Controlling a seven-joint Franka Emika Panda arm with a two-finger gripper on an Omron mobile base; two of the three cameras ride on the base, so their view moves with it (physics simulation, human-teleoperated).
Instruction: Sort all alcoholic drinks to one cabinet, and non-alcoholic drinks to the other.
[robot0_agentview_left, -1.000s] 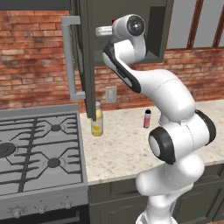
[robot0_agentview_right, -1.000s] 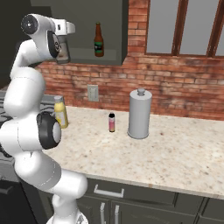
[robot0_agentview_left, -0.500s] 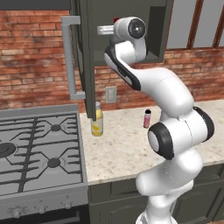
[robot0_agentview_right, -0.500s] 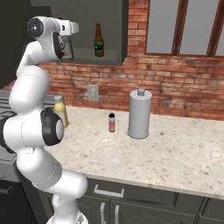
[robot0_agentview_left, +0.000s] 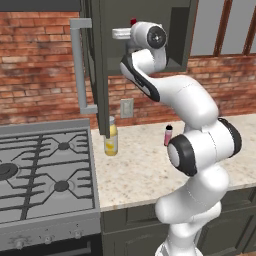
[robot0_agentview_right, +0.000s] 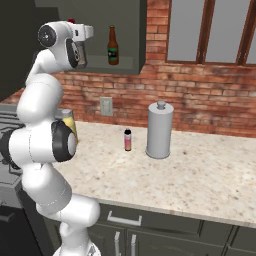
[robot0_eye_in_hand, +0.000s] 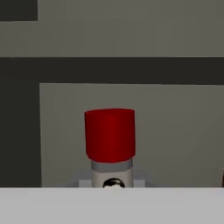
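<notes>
Gripper (robot0_eye_in_hand: 112, 186) is clenching the grey bottle (robot0_eye_in_hand: 110, 144) just below its red cap, at bottom center of the hand view, facing the cabinet (robot0_agentview_right: 131, 47) interior. In the right base view, the beer bottle (robot0_agentview_right: 113, 46) is standing on the cabinet floor at upper center, while the pink bottle (robot0_agentview_right: 127, 140) and yellow bottle (robot0_agentview_left: 111, 137) are sitting on the counter (robot0_agentview_right: 200, 172).
</notes>
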